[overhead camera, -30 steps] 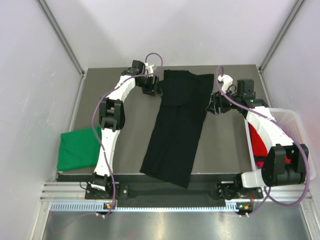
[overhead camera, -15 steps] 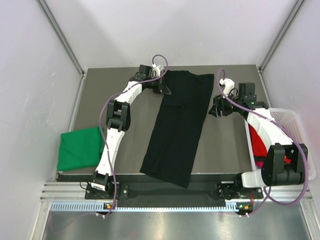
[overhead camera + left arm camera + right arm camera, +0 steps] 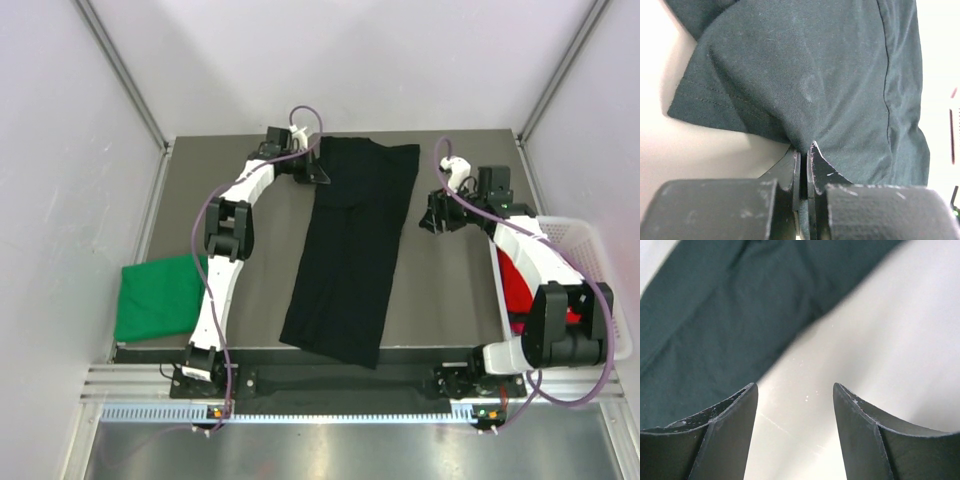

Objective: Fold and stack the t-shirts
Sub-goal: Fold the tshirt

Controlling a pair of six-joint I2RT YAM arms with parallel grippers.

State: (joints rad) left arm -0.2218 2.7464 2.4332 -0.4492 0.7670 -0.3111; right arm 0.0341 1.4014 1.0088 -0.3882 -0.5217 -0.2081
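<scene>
Two states: left gripper (image 3: 804, 150) clamps the black t-shirt (image 3: 350, 250) by its sleeve at the counter's (image 3: 450, 290) far edge, right gripper (image 3: 795, 386) sits spread wide, empty.

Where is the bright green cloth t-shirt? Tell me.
In the top view, the bright green cloth t-shirt lies at the near-left corner of the dark table, beside the left arm and apart from the long black cloth t-shirt at centre.

Dark grey table (image 3: 440, 290), black t-shirt (image 3: 350, 260) spread lengthwise mid-table — green t-shirt (image 3: 155, 300) at left edge
</scene>
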